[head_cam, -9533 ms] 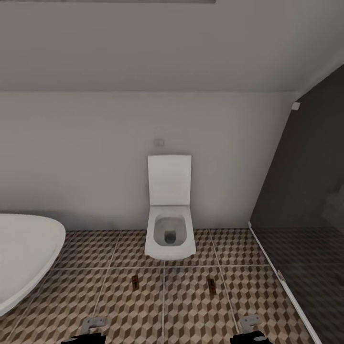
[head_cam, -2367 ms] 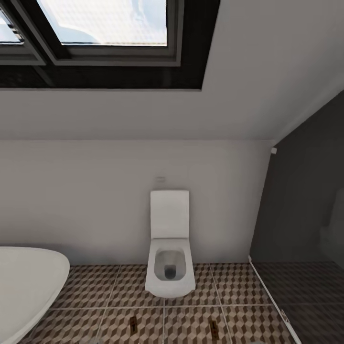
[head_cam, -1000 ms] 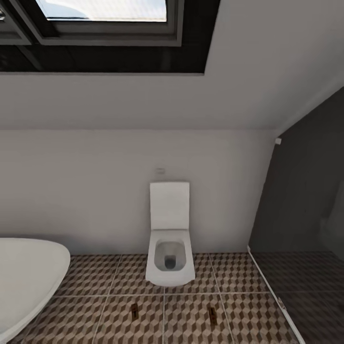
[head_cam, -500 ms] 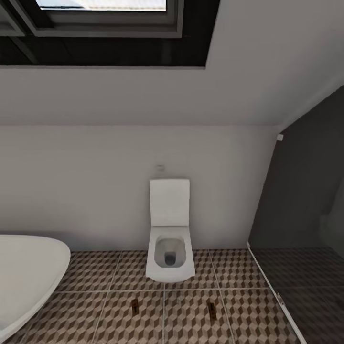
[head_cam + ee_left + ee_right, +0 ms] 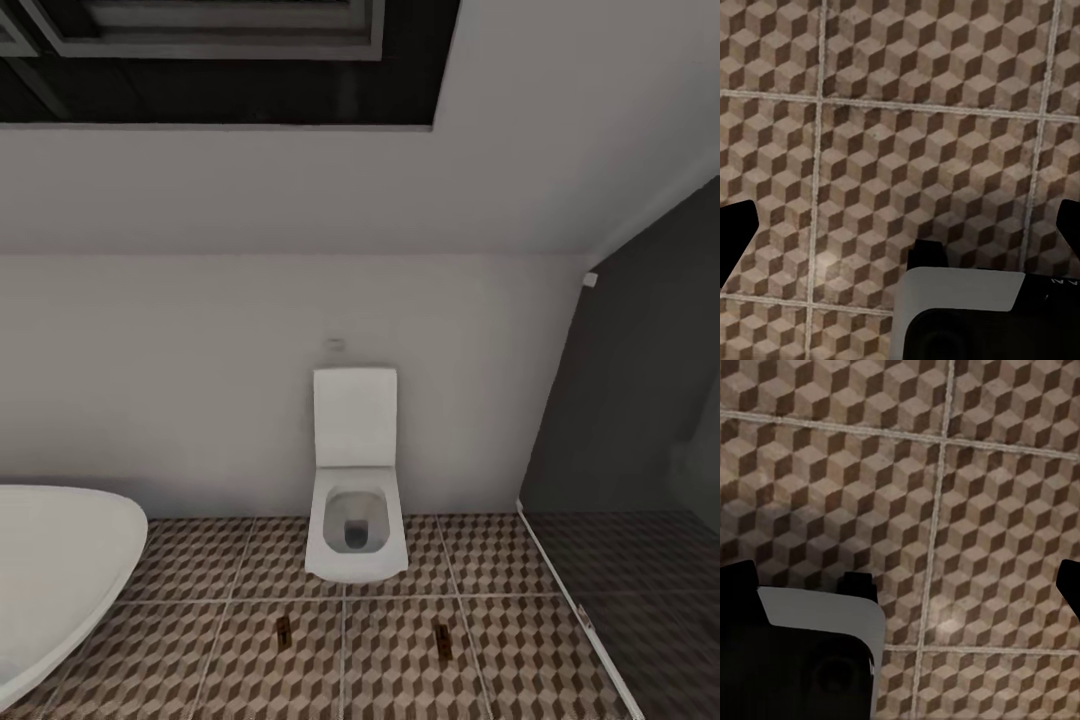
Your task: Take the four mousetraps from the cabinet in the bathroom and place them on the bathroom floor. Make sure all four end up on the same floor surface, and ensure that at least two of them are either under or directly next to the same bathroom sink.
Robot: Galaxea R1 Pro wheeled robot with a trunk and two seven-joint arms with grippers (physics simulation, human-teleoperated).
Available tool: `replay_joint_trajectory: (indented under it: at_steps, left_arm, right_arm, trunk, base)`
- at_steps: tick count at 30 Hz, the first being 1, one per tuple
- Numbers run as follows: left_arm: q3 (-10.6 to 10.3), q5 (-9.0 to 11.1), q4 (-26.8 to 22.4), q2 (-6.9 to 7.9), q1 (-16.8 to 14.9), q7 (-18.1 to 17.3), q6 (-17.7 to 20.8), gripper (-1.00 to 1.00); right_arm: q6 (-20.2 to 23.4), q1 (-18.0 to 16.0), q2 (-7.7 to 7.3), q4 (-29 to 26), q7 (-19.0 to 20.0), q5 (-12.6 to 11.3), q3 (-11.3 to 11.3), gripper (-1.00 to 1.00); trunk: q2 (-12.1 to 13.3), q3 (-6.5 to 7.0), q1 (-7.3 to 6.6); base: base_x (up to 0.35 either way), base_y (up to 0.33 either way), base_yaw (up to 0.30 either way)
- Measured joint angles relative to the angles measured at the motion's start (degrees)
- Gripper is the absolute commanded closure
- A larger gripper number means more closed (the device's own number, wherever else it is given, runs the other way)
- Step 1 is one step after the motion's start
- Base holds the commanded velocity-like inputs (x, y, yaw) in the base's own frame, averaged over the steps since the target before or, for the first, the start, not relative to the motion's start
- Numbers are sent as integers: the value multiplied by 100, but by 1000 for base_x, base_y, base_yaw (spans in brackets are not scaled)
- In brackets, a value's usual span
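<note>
Two mousetraps lie flat on the bathroom floor (image 5: 400, 670) in front of the toilet, one to the left (image 5: 283, 631) and one to the right (image 5: 442, 637); both are small brown boards with dark metal parts. My left gripper (image 5: 900, 225) hangs over bare cube-pattern tiles with its dark fingers (image 5: 736, 236) spread wide and nothing between them. My right gripper (image 5: 900, 577) is open the same way above the tiles, its fingers (image 5: 1069, 585) far apart. The cabinet and the bathroom sink are out of view.
A white toilet (image 5: 355, 520) stands against the back wall. A white rounded bathtub (image 5: 50, 585) fills the left side. A dark glass partition (image 5: 640, 420) with a white floor rail closes the right side. A sloped ceiling with a dark-framed window (image 5: 220, 50) is above.
The whole head view has tilted slightly downward: the window has slid partly off the top and more floor shows below. The two mousetraps keep their places on the tiles.
</note>
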Motion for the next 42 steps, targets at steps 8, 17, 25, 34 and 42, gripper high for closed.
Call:
replay_joint_trajectory:
  at_steps: [8,17,25,34,42]
  left_arm:
    - [1,0,0,0,-2,1,1,-100]
    - [1,0,0,1,-2,-2,4,-100]
    - [0,0,0,1,-5,-1,4,-100]
    - [2,0,0,1,-6,1,4,-100]
    - [1,-1,0,1,-4,1,4,-100]
  right_arm:
    - [3,16,-5,0,0,0,0,-100]
    - [4,20,9,5,2,1,0,-100]
    - [9,20,17,1,-39,0,0,-100]
    - [-3,20,16,-2,-36,13,0,-100]
    - [-6,24,9,1,7,17,0,-100]
  trunk:
    - [0,-74,0]
    - [0,-114,0]
    - [0,-121,0]
    - [0,-122,0]
    - [0,-122,0]
  base:
    - [0,0,0]
    - [0,0,0]
    - [0,0,0]
    - [0,0,0]
    - [0,0,0]
